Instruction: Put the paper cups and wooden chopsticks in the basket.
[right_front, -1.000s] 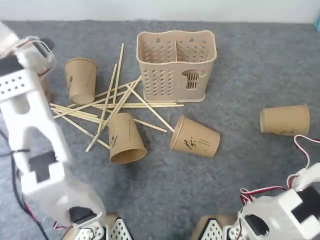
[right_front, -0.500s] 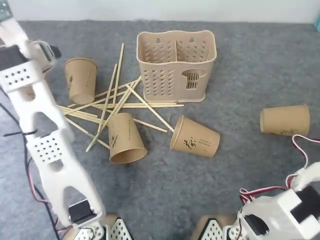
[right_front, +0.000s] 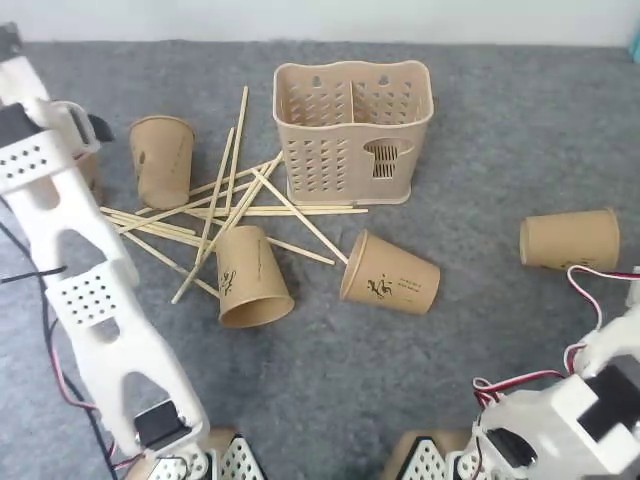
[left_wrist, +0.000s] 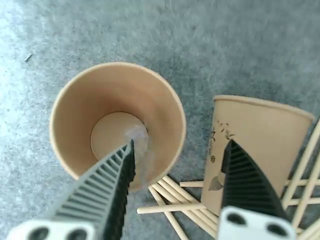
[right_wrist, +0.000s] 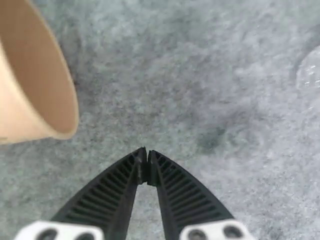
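1. I saw the left gripper (left_wrist: 181, 145) spread over the rim of the upright paper cup (left_wrist: 115, 125), far left.
2. The right gripper (right_wrist: 146, 155) was pressed together, near right, beside a tipped cup (right_wrist: 30, 85).
3. The chopsticks (right_front: 310, 210) lay scattered left of the basket (right_front: 345, 165).

place: robot workbench (room type unclear) | signs: grey felt mat (right_front: 500, 140), white wall (right_front: 320, 18)
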